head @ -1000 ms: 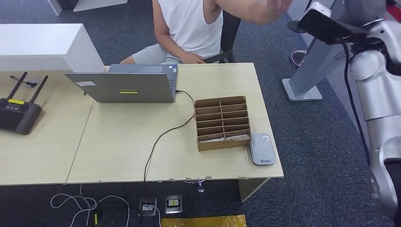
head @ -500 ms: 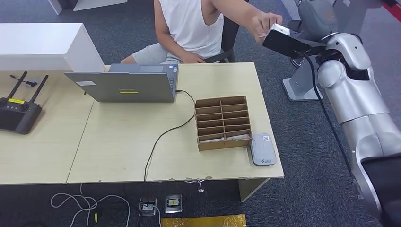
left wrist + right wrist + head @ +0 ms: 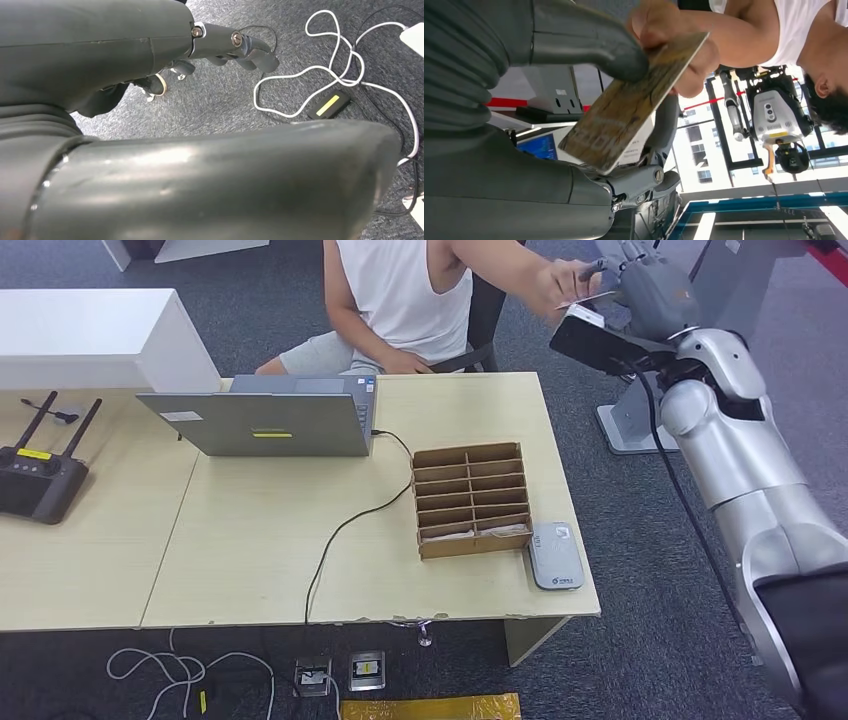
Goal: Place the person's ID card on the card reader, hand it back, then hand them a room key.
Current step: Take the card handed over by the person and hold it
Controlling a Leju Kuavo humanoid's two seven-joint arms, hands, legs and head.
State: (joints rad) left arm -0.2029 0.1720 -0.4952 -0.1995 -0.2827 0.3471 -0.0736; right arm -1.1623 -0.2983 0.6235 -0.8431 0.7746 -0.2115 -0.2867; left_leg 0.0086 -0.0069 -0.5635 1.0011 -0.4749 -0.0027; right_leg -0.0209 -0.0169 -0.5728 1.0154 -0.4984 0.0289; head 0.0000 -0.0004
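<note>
Beyond desk (image 3: 250,530), right hand (image 3: 645,285) pinches ID card (image 3: 634,100) (person's hand (image 3: 560,285) on far end).

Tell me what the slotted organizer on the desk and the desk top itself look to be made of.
Slotted organizer: most likely corrugated cardboard, matte brown, with thin divider walls and raw cut edges. Desk top: apparently laminated board in a pale wood-look finish, smooth and low-sheen; the front edge looks chipped in spots, which suggests a thin surface layer over a core, though the core itself cannot be made out.

Right arm (image 3: 745,455): silver rounded shells, black cable along it.
Right hand (image 3: 650,285): grey, ribbed cover.
Person (image 3: 405,295): white sleeveless top.
</note>
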